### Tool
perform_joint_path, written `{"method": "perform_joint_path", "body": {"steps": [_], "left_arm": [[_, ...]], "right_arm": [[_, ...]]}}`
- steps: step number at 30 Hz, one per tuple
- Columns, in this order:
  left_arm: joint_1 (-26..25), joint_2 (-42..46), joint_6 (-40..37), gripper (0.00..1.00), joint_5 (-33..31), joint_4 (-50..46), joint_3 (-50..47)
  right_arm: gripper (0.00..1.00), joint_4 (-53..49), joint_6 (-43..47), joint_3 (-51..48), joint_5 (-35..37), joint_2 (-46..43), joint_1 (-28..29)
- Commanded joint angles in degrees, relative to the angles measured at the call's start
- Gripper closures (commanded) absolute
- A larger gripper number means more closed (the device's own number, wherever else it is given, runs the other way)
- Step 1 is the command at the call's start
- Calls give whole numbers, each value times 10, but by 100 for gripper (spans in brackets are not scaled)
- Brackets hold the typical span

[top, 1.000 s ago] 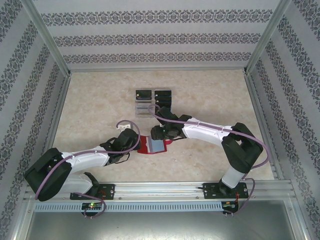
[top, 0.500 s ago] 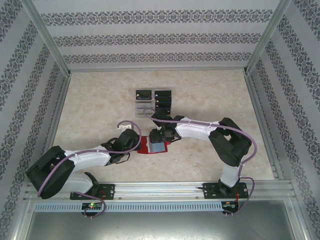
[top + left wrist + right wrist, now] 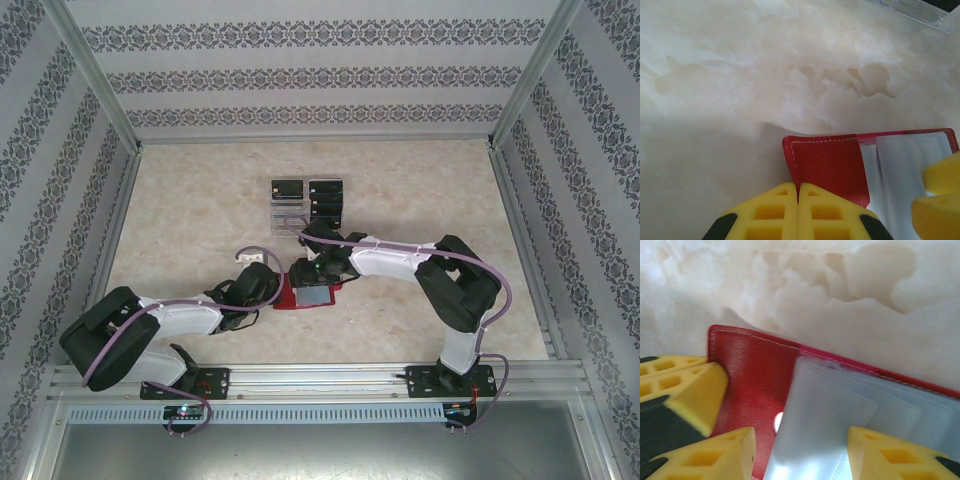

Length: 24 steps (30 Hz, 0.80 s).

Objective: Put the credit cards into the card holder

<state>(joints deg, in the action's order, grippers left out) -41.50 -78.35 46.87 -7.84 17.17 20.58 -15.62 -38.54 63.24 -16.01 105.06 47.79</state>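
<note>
Two hands: we see the left hand (image 3: pixel 272 292) and the right hand (image 3: pixel 312 280) meeting at the card holder (image 3: pixel 305 297).
Left hand: fingers (image 3: pixel 775 210) pressed together at the holder's 9 o'clock edge; we cannot tell whether they pinch the red flap.
Right hand: fingers (image 3: pixel 880 450) apart, straddling the greyish pockets.
Card holder: open, flat, mid-worktop (image 3: pixel 420 190).
Credit cards (image 3: pixel 325 190): black, at the clear rack (image 3: pixel 288 217), 12 o'clock from the holder.

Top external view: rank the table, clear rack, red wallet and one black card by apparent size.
1. Table
2. Clear rack and red wallet: about alike, wallet partly hidden
3. Black card
</note>
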Motion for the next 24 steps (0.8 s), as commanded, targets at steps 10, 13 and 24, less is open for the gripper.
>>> {"method": "perform_joint_path", "body": {"steps": [10,13,24], "left_arm": [[11,10,5,63,-16,-3,-33],[12,31,16,50,-32,-22,-39],[20,150,65,25,-102,-111,-55]], "right_arm": [[48,25,-31,-10,-38,1,11],[48,24,-33,-8,-37,3,11],[48,4,-34,26,-37,16,27]]}}
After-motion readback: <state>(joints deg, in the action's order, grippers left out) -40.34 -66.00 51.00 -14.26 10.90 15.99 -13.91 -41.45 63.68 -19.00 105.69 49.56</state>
